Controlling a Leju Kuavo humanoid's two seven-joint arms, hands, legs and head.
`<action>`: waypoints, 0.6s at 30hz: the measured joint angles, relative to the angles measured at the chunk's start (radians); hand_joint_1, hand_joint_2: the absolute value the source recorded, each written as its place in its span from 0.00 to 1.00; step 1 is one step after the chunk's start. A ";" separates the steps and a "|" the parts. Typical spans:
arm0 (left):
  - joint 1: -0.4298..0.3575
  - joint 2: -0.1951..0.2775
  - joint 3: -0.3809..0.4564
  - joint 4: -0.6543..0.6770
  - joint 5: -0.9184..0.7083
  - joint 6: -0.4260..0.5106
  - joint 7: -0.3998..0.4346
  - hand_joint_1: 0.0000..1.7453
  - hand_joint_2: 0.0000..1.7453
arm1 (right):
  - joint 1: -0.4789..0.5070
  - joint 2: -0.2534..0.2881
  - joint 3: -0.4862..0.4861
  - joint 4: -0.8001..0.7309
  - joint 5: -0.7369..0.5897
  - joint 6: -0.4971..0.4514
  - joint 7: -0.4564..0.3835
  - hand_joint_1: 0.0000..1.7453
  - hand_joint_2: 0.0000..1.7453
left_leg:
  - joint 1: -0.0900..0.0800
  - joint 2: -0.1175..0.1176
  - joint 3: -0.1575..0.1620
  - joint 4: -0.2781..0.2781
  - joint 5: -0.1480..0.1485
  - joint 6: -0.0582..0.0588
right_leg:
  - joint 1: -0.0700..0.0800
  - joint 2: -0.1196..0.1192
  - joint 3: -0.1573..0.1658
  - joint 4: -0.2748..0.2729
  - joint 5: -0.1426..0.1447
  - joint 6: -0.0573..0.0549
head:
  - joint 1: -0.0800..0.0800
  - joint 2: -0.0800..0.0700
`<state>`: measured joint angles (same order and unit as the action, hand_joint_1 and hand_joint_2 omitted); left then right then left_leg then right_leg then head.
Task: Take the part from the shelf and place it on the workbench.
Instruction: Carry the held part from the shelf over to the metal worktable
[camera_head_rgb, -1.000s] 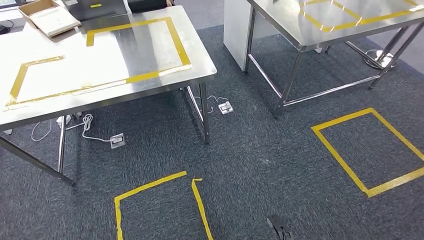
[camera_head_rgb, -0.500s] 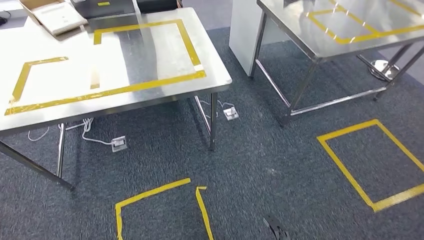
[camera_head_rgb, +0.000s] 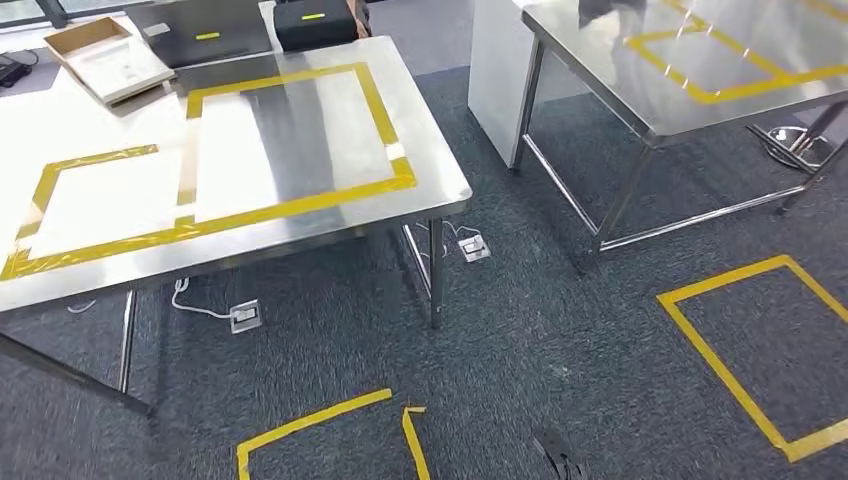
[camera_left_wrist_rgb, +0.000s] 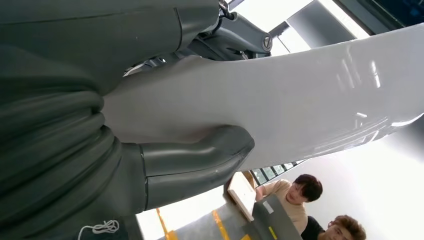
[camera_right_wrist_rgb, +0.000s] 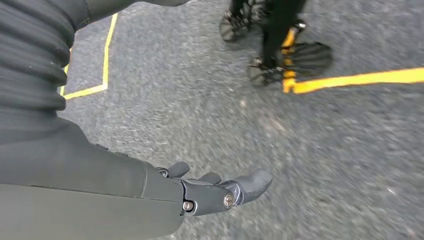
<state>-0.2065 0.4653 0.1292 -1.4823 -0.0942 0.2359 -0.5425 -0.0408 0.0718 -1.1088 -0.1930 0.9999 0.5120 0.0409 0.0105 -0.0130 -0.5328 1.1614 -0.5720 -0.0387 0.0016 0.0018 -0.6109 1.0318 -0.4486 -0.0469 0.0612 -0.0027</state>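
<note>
The smooth, glossy white curved part (camera_left_wrist_rgb: 280, 95) is held in the left hand (camera_left_wrist_rgb: 100, 135), the thick grey thumb pressed against its face. The steel counter (camera_head_rgb: 300, 130) marked with yellow tape rectangles stands ahead.

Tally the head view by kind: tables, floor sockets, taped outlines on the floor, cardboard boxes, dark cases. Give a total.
Steel tables: 2
Floor sockets: 2
Yellow tape outlines on the floor: 2
Cardboard box: 1
Dark cases with a yellow label: 2
Total: 9
</note>
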 joint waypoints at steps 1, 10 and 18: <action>0.001 0.000 0.000 0.001 0.000 0.000 0.000 1.00 1.00 | 0.000 0.000 0.000 0.000 -0.001 0.000 0.000 0.00 1.00 | 0.000 0.001 -0.046 0.058 -0.023 -0.002 | 0.000 0.000 0.012 0.000 -0.011 -0.003 | -0.002 0.000; 0.012 -0.001 0.002 0.006 -0.014 0.007 0.006 1.00 1.00 | -0.003 0.001 0.000 0.001 0.002 0.000 0.015 0.00 1.00 | -0.013 0.011 -0.148 -0.118 0.160 0.028 | 0.007 0.005 0.134 0.002 -0.125 0.019 | -0.010 0.000; 0.009 -0.015 0.001 -0.001 -0.045 0.014 0.009 1.00 1.00 | -0.011 0.000 -0.001 0.000 0.001 0.000 0.017 0.00 1.00 | -0.007 0.006 -0.054 -0.130 0.102 0.058 | 0.003 0.004 -0.044 0.260 -0.203 0.053 | -0.005 0.000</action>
<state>-0.1974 0.4505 0.1306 -1.4836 -0.1388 0.2498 -0.5335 -0.0520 0.0723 -1.1093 -0.1926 1.0007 0.5117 0.0576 0.0032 -0.0071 -0.5865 1.0312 -0.4705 0.0191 0.0042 0.0058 -0.6553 1.2915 -0.6513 0.0061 0.0566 -0.0027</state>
